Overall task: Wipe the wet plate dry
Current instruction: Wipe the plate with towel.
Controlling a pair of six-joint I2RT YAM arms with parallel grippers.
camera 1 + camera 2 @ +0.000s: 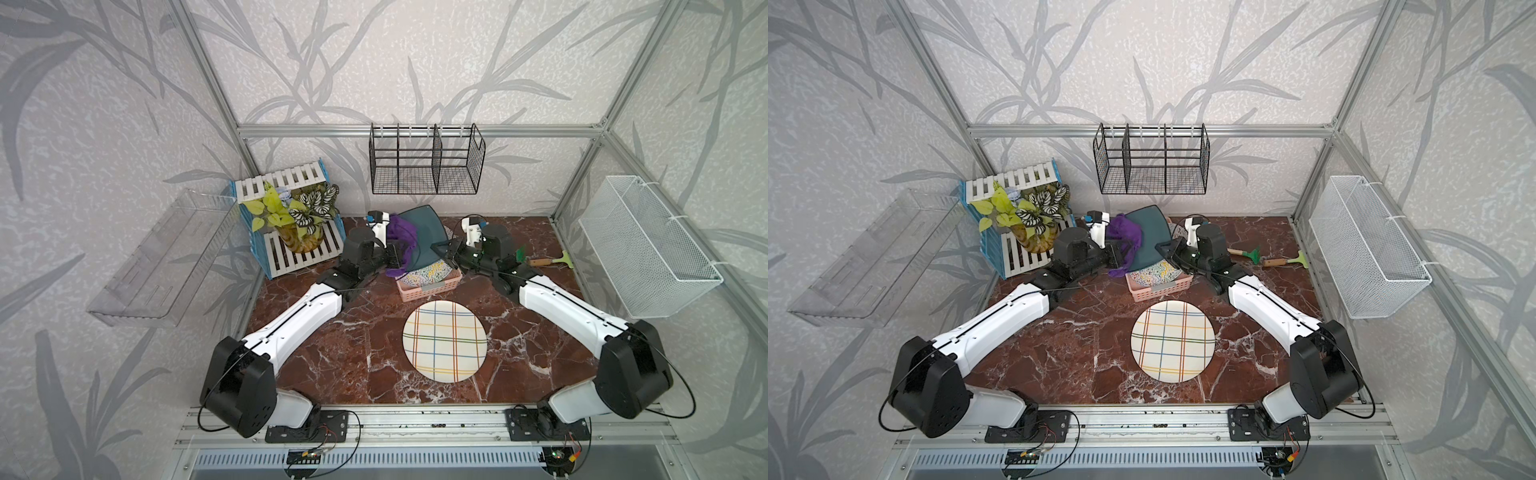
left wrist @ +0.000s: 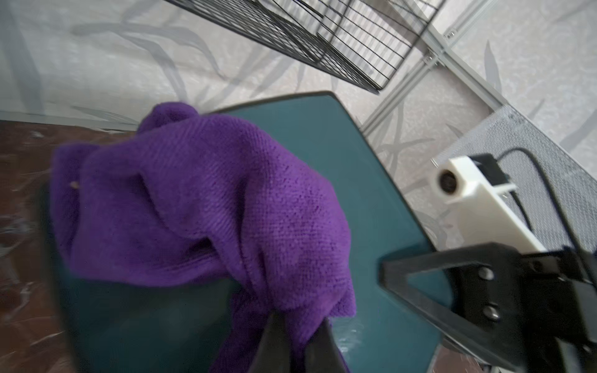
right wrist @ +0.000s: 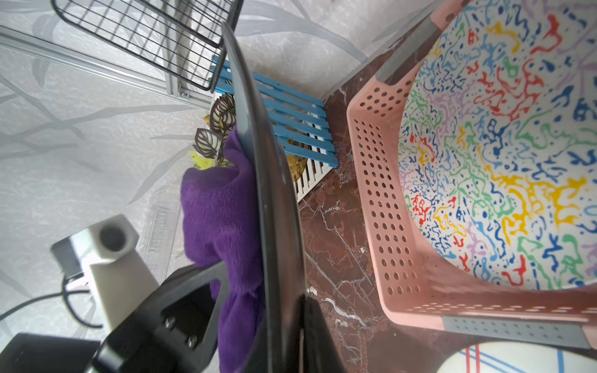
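A dark teal square plate is held tilted on edge above the back of the table. My right gripper is shut on its rim; the right wrist view shows the plate edge-on between the jaws. My left gripper is shut on a purple cloth. The cloth is bunched against the plate's face and covers much of it. A wet sheen shows on the plate near the left fingertips.
A pink perforated basket holding a colourful speckled plate sits below the held plate. A plaid round plate lies in front. Potted plants on a slatted stand are at the left, garden tools at the right, and a black wire rack on the back wall.
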